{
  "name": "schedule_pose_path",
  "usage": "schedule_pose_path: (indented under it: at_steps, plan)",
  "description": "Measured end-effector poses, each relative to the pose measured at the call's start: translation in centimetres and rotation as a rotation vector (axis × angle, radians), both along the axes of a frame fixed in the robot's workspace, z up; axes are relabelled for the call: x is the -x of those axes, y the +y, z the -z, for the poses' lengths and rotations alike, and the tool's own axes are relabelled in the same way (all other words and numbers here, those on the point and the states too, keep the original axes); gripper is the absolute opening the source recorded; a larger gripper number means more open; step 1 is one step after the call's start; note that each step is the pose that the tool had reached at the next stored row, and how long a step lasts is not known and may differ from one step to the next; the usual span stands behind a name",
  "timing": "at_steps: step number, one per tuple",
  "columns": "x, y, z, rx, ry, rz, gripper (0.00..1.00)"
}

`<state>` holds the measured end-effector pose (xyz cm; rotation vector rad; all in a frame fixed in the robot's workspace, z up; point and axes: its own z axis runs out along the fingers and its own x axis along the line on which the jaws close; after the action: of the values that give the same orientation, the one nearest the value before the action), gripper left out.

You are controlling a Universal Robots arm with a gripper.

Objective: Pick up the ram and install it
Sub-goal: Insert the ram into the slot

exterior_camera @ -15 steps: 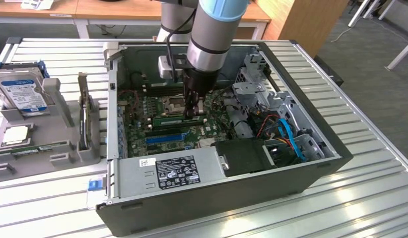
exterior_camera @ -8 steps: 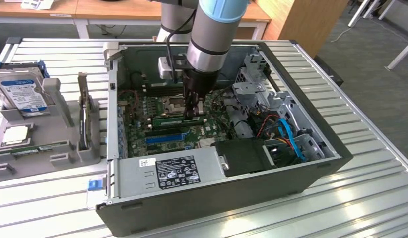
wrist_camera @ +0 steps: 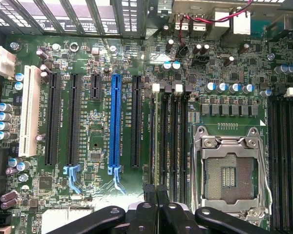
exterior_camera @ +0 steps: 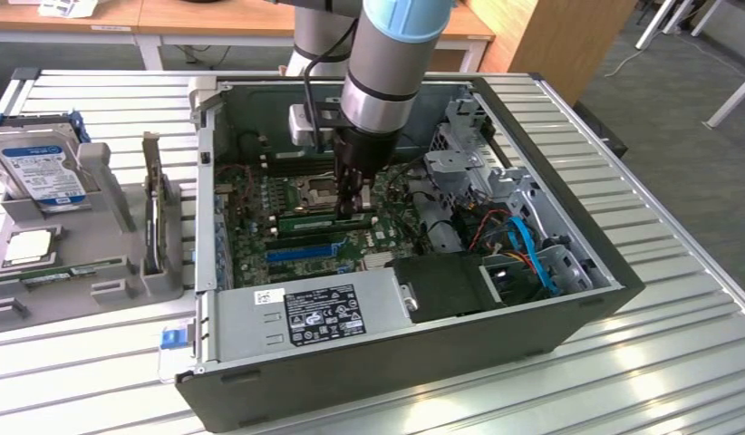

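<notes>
The gripper's [wrist_camera: 155,187] 2 black fingers [wrist_camera: 147,195] are drawn almost together, leaving only a thin slit. They pinch the top edge of the ram [exterior_camera: 312,221], a long green stick lying along a black memory slot in the middle of the motherboard [wrist_camera: 97,141]. In the exterior view the gripper [exterior_camera: 352,210] points straight down into the open computer case [exterior_camera: 469,353], fingertips at board level. The arm [exterior_camera: 385,72] stands nearly upright above it, its grey and blue wrist section rising out of the frame.

Nearest in the case sits the power supply [exterior_camera: 312,313] with its white-and-black label. Just beyond it is the blue expansion slot [exterior_camera: 303,251], then the ram under the fingers. Beyond that lies the open CPU socket [exterior_camera: 314,190].

Well apart on the exterior view's left, a grey tray [exterior_camera: 107,227] on the slatted table [exterior_camera: 662,362] carries a hard drive [exterior_camera: 34,168] propped upright.
</notes>
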<state>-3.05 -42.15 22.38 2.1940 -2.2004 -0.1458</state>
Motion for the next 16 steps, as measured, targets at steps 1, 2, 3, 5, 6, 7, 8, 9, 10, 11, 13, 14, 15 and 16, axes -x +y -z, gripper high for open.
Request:
schedule_pose_path:
  at_steps: [1,2,3,5,6,7,8,9,10,11,13,14,15,16]
  plan:
    - [0.00,0.00,0.00,-0.0001,0.0000,0.000,0.12]
    - [0.00,0.00,0.00,0.0000,0.0000,0.000,0.12]
    - [0.00,0.00,0.00,0.0000,0.0000,0.000,0.12]
    - [0.00,0.00,0.01,-0.0003,-0.0002,0.000,0.13]
    - [0.00,0.00,0.01,-0.0002,-0.0001,0.000,0.18]
    - [0.00,0.00,0.01,-0.0002,-0.0001,0.000,0.25]
    - [0.00,0.00,0.00,-0.0001,0.0000,0.000,0.25]
    - [0.00,0.00,0.00,0.0000,0.0000,0.000,0.25]
    - [0.00,0.00,0.00,0.0000,0.0000,0.000,0.31]
    - [0.00,0.00,0.00,0.0000,0.0000,0.000,0.31]
    - [0.00,0.00,0.00,0.0000,0.0000,0.000,0.31]
    - [0.00,0.00,0.00,0.0000,0.0000,0.000,0.31]
    - [0.00,0.00,0.00,0.0000,0.0000,0.000,0.31]
    - [0.00,0.00,-0.01,0.0000,0.0000,0.000,0.31]
